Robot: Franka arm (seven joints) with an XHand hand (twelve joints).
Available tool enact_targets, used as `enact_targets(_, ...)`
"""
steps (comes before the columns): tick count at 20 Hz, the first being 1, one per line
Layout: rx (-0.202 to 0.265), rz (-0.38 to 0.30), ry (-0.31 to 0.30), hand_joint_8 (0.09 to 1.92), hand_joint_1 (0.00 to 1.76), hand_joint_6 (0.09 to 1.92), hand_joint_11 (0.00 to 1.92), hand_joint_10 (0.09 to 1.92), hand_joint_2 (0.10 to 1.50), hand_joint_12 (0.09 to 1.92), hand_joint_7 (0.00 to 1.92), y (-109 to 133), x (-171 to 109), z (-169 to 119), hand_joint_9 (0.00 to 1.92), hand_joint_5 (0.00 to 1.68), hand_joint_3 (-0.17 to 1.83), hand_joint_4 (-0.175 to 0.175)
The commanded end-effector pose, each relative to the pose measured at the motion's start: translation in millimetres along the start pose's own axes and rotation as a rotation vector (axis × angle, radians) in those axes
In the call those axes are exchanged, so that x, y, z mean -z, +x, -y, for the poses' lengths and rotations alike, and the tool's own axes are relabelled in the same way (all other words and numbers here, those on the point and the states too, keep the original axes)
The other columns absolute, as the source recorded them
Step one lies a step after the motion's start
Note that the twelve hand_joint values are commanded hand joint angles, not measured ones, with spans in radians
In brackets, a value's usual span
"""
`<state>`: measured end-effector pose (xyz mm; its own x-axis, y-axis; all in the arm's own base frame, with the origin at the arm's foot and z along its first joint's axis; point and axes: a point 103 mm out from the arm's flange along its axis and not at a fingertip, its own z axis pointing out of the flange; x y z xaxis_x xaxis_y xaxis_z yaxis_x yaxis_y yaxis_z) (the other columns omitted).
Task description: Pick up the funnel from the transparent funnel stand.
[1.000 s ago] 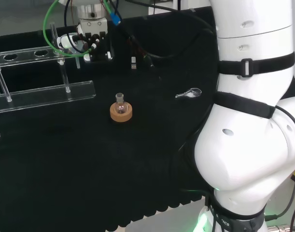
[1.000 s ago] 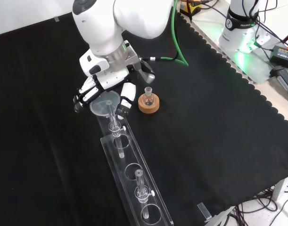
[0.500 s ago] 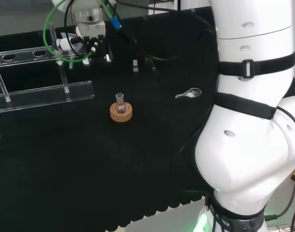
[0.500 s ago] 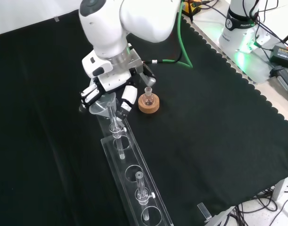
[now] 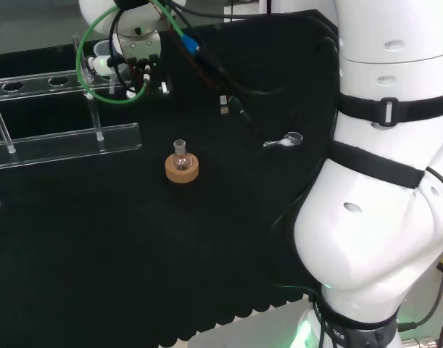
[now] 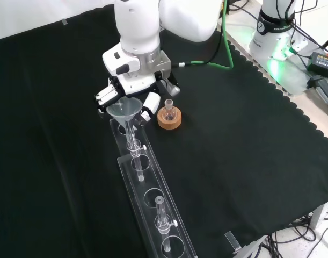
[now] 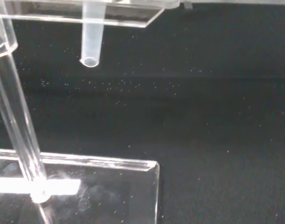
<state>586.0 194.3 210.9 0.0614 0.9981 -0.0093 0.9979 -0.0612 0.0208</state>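
Robot hand (image 6: 132,101) with fingers curled around the clear funnel (image 6: 124,111) at the stand's (image 6: 147,201) end hole.

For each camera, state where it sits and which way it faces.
Head view: behind and above the arm's base, looking over white links at the funnel stand.
Front view: opposite side, looking down on the cloth; the hand curls around the funnel.
Wrist view: at the wrist, facing the funnel's stem below the stand's top plate.
Head and front views share the flask on its cork ring.
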Motion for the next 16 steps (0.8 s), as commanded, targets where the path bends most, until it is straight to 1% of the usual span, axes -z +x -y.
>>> enact_targets(1,-0.008,0.048,-0.067,1.67,0.34,1.42,1.46,1.45,0.98,1.32,0.63,2,10,0,1.14,0.23,0.33,-0.175)
enact_targets(2,-0.008,0.050,-0.073,1.68,0.37,1.44,1.48,1.45,0.99,1.31,0.65,1,14,0,1.16,0.24,0.33,-0.175)
enact_targets(3,-0.007,0.069,-0.087,1.69,0.40,1.45,1.51,1.45,1.00,1.30,0.66,-1,26,1,1.18,0.26,0.32,-0.175)
enact_targets(5,-0.005,0.083,-0.091,1.70,0.45,1.47,1.55,1.43,1.01,1.28,0.69,-4,50,3,1.22,0.32,0.31,-0.175)
enact_targets(6,-0.010,0.087,-0.089,1.71,0.46,1.48,1.56,1.43,1.01,1.27,0.70,-13,69,4,1.23,0.34,0.31,-0.175)
enact_targets(8,-0.013,0.082,-0.086,1.71,0.47,1.48,1.57,1.43,1.02,1.27,0.71,-22,93,6,1.25,0.36,0.31,-0.175)
enact_targets(9,-0.014,0.070,-0.093,1.71,0.48,1.49,1.58,1.43,1.02,1.26,0.71,-31,118,9,1.25,0.37,0.31,-0.175)
enact_targets(11,-0.019,0.051,-0.099,1.71,0.48,1.49,1.58,1.42,1.02,1.26,0.72,-41,143,12,1.26,0.37,0.31,-0.175)
enact_targets(12,-0.025,0.033,-0.107,1.71,0.48,1.49,1.59,1.42,1.02,1.26,0.72,-51,160,14,1.26,0.38,0.30,-0.175)
enact_targets(14,-0.027,0.003,-0.120,1.70,0.48,1.48,1.59,1.42,1.03,1.26,0.73,-64,184,17,1.27,0.39,0.30,-0.175)
enact_targets(15,-0.027,-0.019,-0.128,1.70,0.48,1.48,1.60,1.41,1.03,1.25,0.73,-73,199,19,1.27,0.39,0.30,-0.175)
enact_targets(16,-0.031,-0.031,-0.142,1.70,0.48,1.48,1.60,1.41,1.03,1.25,0.73,-86,218,23,1.28,0.40,0.30,-0.175)
